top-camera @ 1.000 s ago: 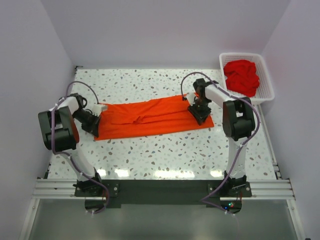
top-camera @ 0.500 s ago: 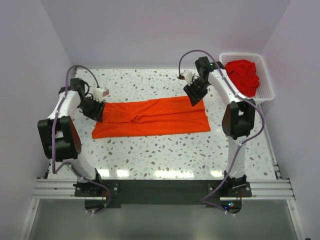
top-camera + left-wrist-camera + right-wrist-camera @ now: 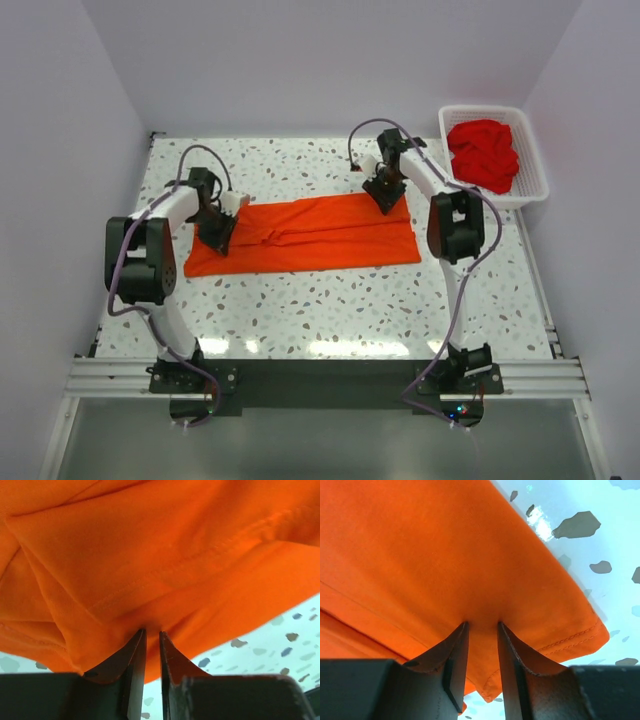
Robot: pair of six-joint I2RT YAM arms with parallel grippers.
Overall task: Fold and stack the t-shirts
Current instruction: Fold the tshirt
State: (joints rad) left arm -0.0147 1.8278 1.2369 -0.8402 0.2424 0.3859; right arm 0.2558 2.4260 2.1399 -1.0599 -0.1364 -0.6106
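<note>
Jaws, left: narrowed to a slit, tips dug into the left end of the orange shirt; whether cloth is nipped, I cannot tell. Shirt: folded strip, flat across the mid desk. Jaws, right: part open, tips pressing its far right corner, nothing visibly pinched. I judge both ends are addressed together so the next fold goes level. Red shirts: heaped in the basket, far right, awaiting folding.

t-shirt: matt soft cloth | table: glossy speckled | basket: plastic
</note>
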